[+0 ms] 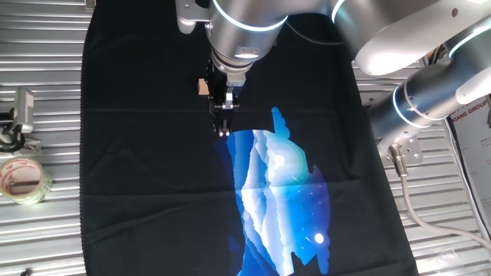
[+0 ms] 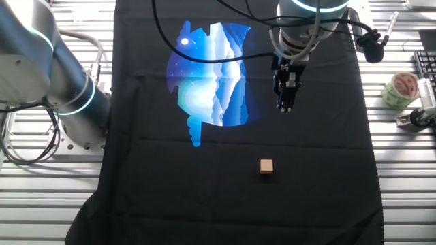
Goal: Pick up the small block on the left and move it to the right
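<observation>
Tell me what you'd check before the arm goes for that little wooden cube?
1. Small block in view, upright on the black cloth: ok.
2. Tool empty: ok.
3. Tool directly over the block: not ok, it hangs off to one side.
4. Fingers wide enough for the block: cannot tell.
5. Space around the block free of clutter: ok; the tape roll lies off the cloth.

Ribbed metal table (image 1: 46,245), black cloth (image 1: 138,192), blue print (image 2: 204,75)
</observation>
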Motion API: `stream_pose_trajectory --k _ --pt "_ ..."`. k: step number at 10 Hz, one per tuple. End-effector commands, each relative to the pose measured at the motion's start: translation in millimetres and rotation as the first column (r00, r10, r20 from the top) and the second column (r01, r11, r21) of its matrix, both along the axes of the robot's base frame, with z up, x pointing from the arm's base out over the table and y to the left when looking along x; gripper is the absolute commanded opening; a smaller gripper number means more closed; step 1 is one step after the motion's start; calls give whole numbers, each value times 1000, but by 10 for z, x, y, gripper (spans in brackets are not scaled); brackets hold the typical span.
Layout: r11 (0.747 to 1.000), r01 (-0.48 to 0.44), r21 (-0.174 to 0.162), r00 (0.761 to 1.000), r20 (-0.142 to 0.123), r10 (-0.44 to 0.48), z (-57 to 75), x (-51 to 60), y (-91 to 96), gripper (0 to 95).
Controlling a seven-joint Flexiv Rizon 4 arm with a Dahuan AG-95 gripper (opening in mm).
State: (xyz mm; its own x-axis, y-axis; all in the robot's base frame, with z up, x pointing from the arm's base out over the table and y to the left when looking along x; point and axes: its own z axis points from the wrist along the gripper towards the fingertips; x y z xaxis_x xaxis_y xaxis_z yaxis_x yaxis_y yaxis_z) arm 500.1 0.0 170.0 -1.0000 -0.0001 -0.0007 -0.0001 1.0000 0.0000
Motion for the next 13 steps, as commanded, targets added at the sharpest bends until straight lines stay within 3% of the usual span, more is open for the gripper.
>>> stream_pose_trajectory --k 1,2,3,4,5,6,13 --pt "1000 0 0 1000 -1 0 0 -1 0 0" --pt "999 5 32 999 42 -7 0 -1 0 0" --pt "997 10 72 999 41 -13 0 -1 0 0" --pt "998 13 59 999 35 -15 0 -1 0 0" --pt "1000 10 16 999 32 -11 0 -2 0 0" --pt "1000 7 -2 999 33 -7 0 -2 0 0" --pt "1000 18 -4 999 26 -18 0 -2 0 0"
